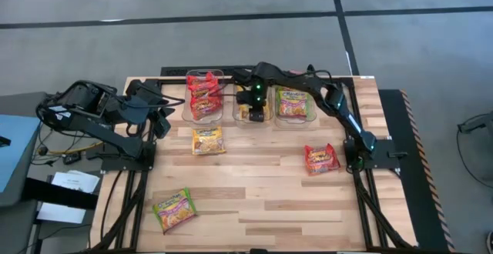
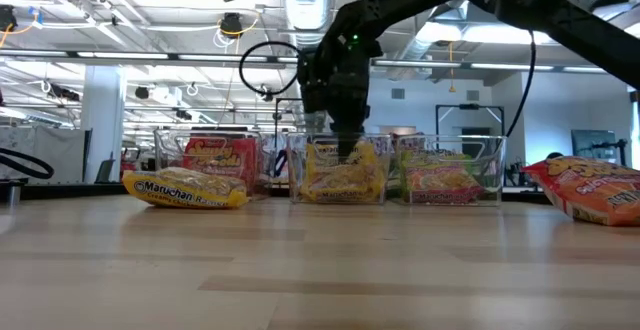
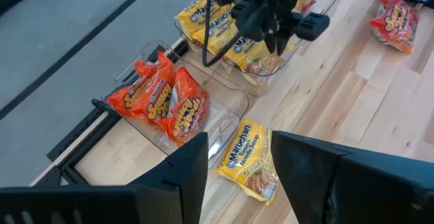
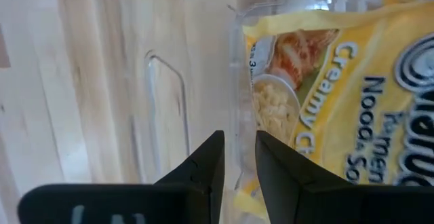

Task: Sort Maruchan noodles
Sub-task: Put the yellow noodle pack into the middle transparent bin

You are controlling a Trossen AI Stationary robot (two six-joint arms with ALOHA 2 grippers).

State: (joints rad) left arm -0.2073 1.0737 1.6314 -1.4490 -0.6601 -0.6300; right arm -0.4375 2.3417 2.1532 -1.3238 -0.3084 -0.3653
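Note:
Three clear bins stand along the table's far edge. The left bin (image 1: 187, 92) holds red-orange packets (image 3: 166, 102), the middle bin (image 2: 296, 170) yellow ones, and the right bin (image 1: 314, 104) green-and-pink ones (image 1: 293, 104). Loose on the table lie a yellow packet (image 1: 208, 141), a red-orange packet (image 1: 321, 158) and a green-and-pink packet (image 1: 174, 209). My right gripper (image 1: 254, 109) reaches down into the middle bin, part open beside a yellow packet (image 4: 325, 95). My left gripper (image 3: 237, 149) is open, above the table near the left bin and the loose yellow packet (image 3: 247, 159). My right gripper has its two fingers apart at the yellow packet's edge (image 4: 248, 115), coming from above and pointing down. The packet's body spreads to one side of the fingers, inside the middle bin (image 4: 237, 20). What its lower part rests on does not show.
The bin walls stand close around my right gripper. Black frame rails (image 1: 177, 71) run behind the bins. The table's near half is bare wood (image 1: 262, 208) apart from the green-and-pink packet. The right arm's base (image 1: 362, 148) stands beside the loose red-orange packet.

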